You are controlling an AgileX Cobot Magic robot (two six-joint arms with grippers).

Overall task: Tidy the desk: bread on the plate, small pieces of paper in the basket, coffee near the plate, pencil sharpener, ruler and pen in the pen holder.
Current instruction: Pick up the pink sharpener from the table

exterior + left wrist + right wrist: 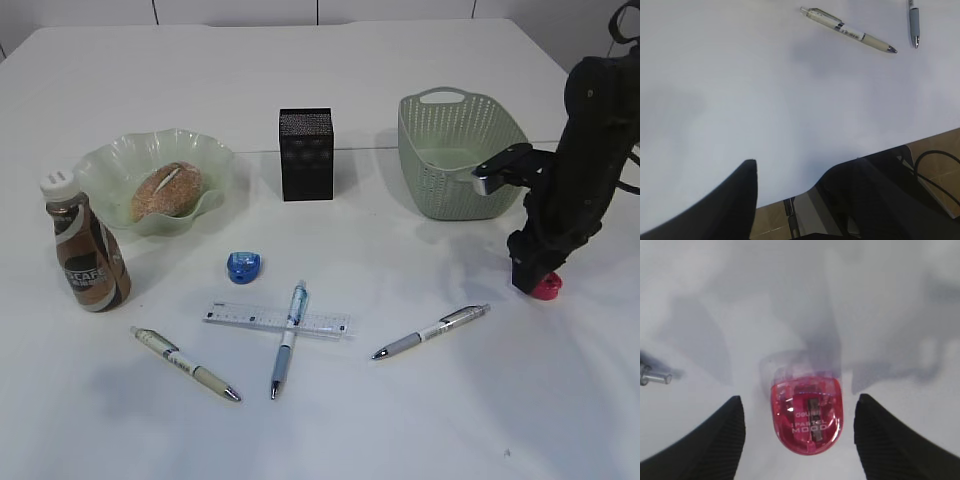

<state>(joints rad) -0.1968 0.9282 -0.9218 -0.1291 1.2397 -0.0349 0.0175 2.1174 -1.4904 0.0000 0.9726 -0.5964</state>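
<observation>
Nearest the camera, three pens lie on the white table: a cream pen at left, a blue pen crossing the clear ruler at centre, and a grey pen at right. A blue sharpener sits just behind the ruler. Containers: the green plate holds the bread; the black pen holder stands upright at centre, its inside hidden; the green basket shows nothing inside. The coffee stands upright just beside the plate's near edge. At right, the right gripper hangs low over a red sharpener, jaws spread to either side of it and not touching. The left gripper is released, above bare table near the front edge, clasping nothing. The tabletop is white cloth; brown floor and cables show past its edge.
</observation>
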